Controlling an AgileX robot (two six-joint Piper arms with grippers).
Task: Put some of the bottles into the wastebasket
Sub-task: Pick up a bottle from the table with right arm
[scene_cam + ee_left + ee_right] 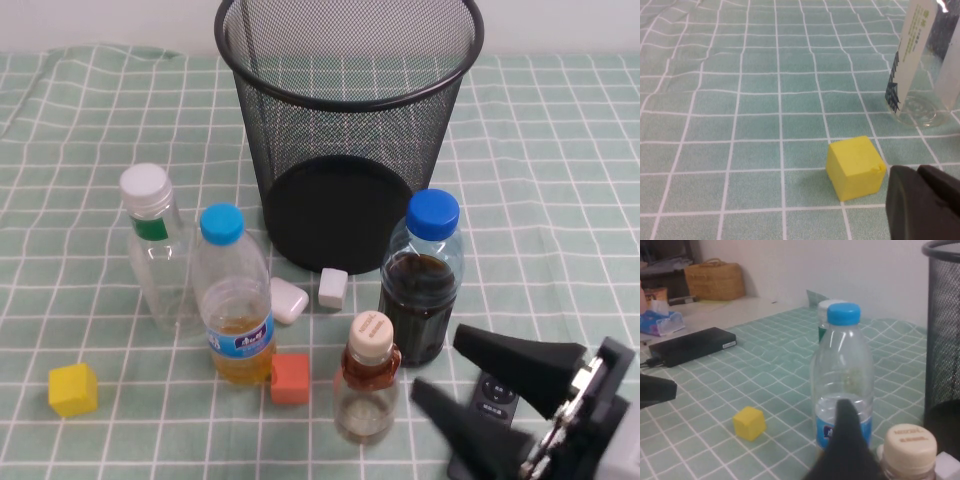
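High view shows my right gripper [462, 378] spread wide beside the small bottle [366, 378], upright before the wastebasket [345, 130]: light, slippery, best grasped mid-body. My left gripper [920, 200] hangs near the yellow cube [855, 167]; its opening I cannot tell.

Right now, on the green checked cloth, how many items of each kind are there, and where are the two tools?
Bottles: 4
Blocks: 4
Wastebasket: 1
Remote control: 1
Total: 10
Right tool: open, near right, beside the beige-capped bottle.
Left tool: by the yellow block.
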